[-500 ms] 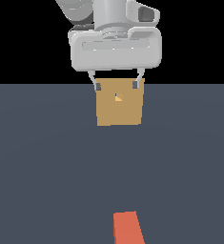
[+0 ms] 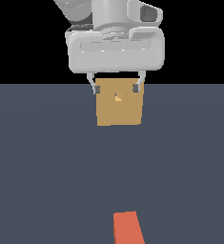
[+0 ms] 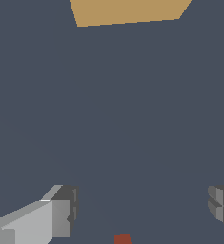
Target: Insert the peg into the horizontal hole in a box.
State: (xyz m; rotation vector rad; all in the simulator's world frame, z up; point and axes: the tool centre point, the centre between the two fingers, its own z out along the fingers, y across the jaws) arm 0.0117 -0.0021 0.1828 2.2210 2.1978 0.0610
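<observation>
The tan box (image 2: 118, 107) stands on the dark floor at mid-scene, and its small hole (image 2: 117, 98) shows lighter orange in the face. My gripper (image 2: 117, 88) hangs open in front of the box's upper part, its fingertips (image 2: 97, 88) spread wide with nothing between them. The peg (image 2: 127, 228) lies near the exterior view's lower edge; only its orange-red end shows there. The wrist view catches the box (image 3: 127, 12), both spread fingers (image 3: 61, 214), and a small corner of the peg (image 3: 122, 238).
A flat dark grey floor (image 2: 46, 167) runs under everything. Black background lies beyond its far edge.
The gripper and the arm have shifted a little toward the exterior camera. Box and peg have stayed put.
</observation>
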